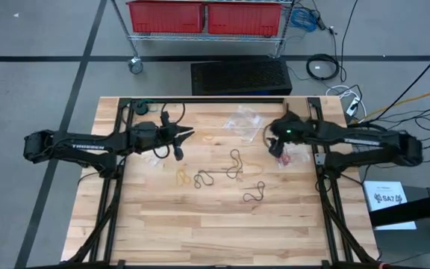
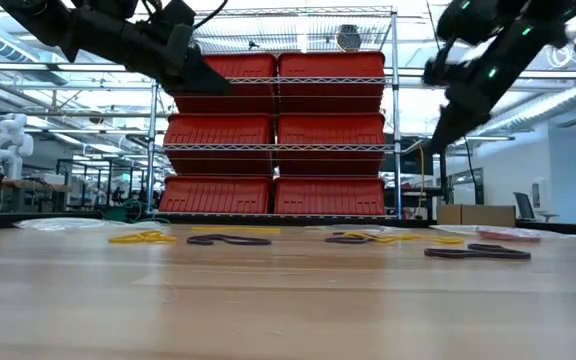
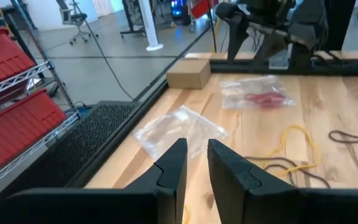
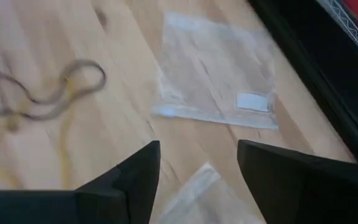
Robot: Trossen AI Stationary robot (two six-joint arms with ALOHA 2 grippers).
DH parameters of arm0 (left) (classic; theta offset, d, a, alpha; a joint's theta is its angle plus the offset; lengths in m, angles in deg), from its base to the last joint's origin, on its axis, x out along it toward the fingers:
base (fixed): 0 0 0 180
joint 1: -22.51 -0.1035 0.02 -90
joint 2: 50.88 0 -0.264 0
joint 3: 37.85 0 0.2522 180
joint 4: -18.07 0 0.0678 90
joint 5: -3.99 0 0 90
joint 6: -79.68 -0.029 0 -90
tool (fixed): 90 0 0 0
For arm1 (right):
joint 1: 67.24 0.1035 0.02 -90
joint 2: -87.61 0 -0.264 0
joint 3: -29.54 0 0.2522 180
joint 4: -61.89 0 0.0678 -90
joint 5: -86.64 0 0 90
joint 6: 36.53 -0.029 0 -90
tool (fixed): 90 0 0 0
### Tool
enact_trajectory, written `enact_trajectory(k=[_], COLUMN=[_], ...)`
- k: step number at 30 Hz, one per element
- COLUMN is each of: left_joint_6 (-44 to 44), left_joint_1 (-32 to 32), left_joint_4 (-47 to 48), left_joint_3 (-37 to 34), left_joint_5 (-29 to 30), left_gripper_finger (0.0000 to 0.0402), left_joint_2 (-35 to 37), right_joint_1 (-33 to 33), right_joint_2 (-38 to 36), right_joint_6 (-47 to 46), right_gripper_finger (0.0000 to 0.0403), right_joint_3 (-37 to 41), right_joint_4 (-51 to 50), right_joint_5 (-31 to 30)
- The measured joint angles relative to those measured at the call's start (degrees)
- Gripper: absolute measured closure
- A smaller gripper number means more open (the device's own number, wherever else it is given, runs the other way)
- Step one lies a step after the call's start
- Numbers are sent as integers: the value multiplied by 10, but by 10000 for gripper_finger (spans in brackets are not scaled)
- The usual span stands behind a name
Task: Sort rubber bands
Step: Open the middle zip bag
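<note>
Now the rubber bands [image 1: 226, 170] lie loose near the middle of the desk [image 1: 163, 224]. Left gripper [image 1: 189, 134] hangs above with a narrow gap, holding nothing; right gripper [image 1: 273, 142] hangs wide and empty.

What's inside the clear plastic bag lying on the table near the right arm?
Red rubber bands show through the clear plastic bag beside the right gripper. How many it holds cannot be made out.
</note>
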Motion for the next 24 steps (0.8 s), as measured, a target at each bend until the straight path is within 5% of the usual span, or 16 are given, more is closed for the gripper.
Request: enact_trajectory(k=[12, 24], left_joint_6=[-14, -19], left_joint_1=[0, 0], left_joint_4=[23, 35], left_joint_3=[0, 0], left_joint_5=[8, 9], left_gripper_finger=[331, 331], left_joint_2=[0, 0], right_joint_1=[1, -10], right_joint_2=[238, 351], right_joint_6=[307, 475], right_gripper_finger=[193, 223], right_joint_3=[0, -3], right_joint_4=[157, 281], right_joint_5=[-59, -78])
